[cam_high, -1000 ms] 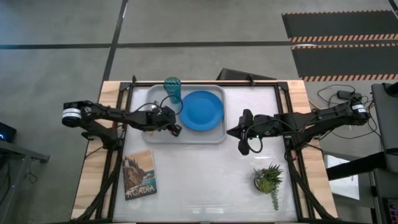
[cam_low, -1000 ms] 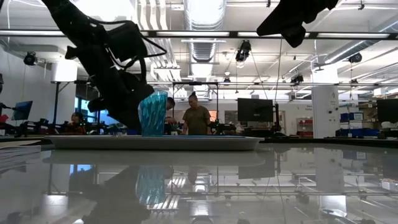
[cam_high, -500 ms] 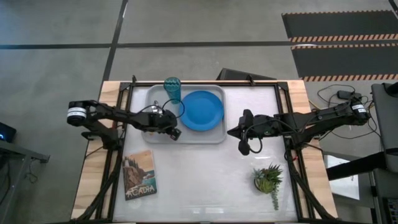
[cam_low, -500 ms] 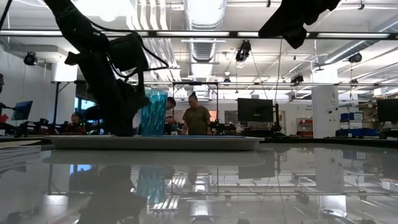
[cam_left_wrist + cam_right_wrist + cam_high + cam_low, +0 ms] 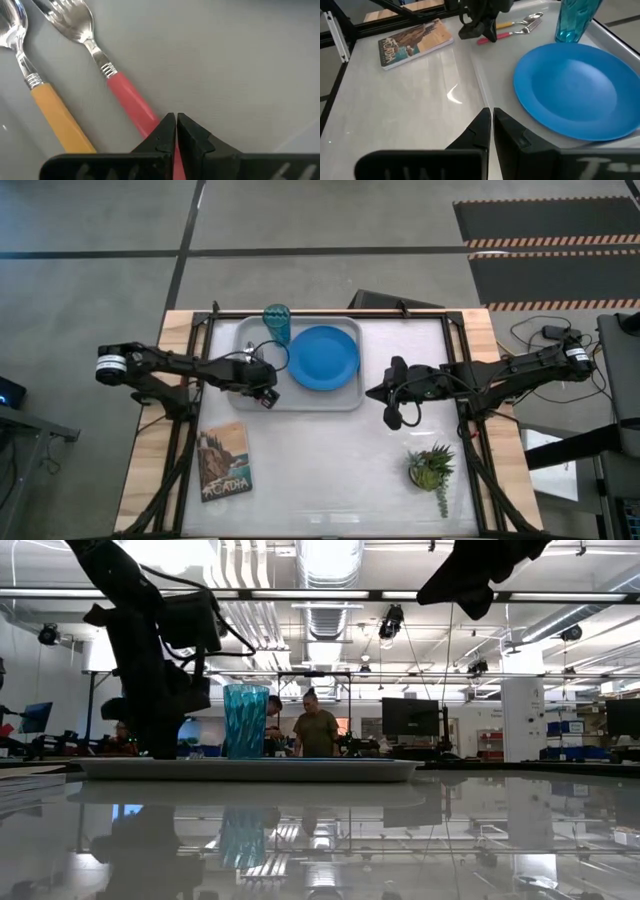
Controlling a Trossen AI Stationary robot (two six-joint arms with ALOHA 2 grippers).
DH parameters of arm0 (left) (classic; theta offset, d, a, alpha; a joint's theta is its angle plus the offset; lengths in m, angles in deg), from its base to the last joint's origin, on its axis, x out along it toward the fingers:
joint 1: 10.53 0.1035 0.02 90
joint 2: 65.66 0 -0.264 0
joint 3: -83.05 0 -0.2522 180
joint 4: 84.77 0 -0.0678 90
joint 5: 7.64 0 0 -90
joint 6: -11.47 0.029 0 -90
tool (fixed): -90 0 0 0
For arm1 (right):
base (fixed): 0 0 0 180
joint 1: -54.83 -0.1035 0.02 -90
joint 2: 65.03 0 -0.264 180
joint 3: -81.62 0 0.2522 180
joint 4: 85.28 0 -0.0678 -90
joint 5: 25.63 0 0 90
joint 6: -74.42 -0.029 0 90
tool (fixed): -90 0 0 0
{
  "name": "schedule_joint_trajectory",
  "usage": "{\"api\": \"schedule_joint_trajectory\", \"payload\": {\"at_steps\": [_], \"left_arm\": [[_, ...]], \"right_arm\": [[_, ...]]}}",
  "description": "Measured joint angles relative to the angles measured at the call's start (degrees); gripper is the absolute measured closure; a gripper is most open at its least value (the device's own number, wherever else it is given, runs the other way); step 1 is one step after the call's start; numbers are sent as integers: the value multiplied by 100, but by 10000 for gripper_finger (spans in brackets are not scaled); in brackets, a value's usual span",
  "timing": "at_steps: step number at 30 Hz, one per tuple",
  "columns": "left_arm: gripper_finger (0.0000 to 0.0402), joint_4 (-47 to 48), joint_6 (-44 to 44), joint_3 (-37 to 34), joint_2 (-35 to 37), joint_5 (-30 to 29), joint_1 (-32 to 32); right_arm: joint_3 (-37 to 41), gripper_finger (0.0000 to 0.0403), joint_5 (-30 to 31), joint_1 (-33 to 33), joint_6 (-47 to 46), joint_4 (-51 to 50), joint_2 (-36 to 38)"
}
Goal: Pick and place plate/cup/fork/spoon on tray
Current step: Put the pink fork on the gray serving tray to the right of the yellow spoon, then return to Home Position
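The grey tray [image 5: 300, 406] holds the blue plate [image 5: 323, 358] and the teal cup [image 5: 277, 323], which stands upright at its far edge. The pink-handled fork [image 5: 125, 95] and the orange-handled spoon [image 5: 50, 110] lie flat side by side on the tray's left part and also show in the right wrist view, fork [image 5: 510, 32], spoon [image 5: 520, 22]. My left gripper [image 5: 176, 120] is shut, low over the fork handle's free end. My right gripper [image 5: 491, 112] is shut and empty, raised above the table right of the tray [image 5: 372, 392]. My left gripper comes from above, its shut fingertips [image 5: 167, 127] over the fork's pink handle near its free end [image 5: 150, 122]. The handle is wider than the slit between the fingers and lies flat on the tray. I cannot tell whether the tips touch it.
A book [image 5: 224, 462] lies at the table's near left. A small potted plant [image 5: 432, 468] stands at the near right. People stand in the room beyond the table [image 5: 318, 730]. Bare table lies between the book and the plant.
My left gripper has gone toward the table's left edge and a little toward its near edge, low over the tray, away from the cup. The cup now shows uncovered in the low view. My right arm has kept still.
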Motion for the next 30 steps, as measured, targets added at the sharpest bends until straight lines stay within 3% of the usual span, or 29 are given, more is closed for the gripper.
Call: {"api": "schedule_joint_trajectory", "payload": {"at_steps": [7, 13, 18, 22, 26, 30], "left_arm": [[401, -55, 103, 57, 248, -102, -4], [402, -274, 1051, 60, 1066, -157, -252], [401, -1467, 2701, -216, 1951, -127, -935], [402, -2694, 3792, -731, 2662, 273, -1318], [402, -3552, 3974, -1349, 3387, 574, -1346], [402, -3928, 3888, -1981, 4080, 588, -1346]], "right_arm": [[9, 394, 4, 0, 172, 5, 0], [357, 394, -9, 0, 714, 390, 1], [1068, 394, -461, 2, 1432, 1515, 32], [1727, 394, -939, 42, 2041, 2722, 92], [2205, 394, -1335, 202, 2331, 3518, 198], [2457, 394, -1603, 381, 2418, 3674, 386]]}}
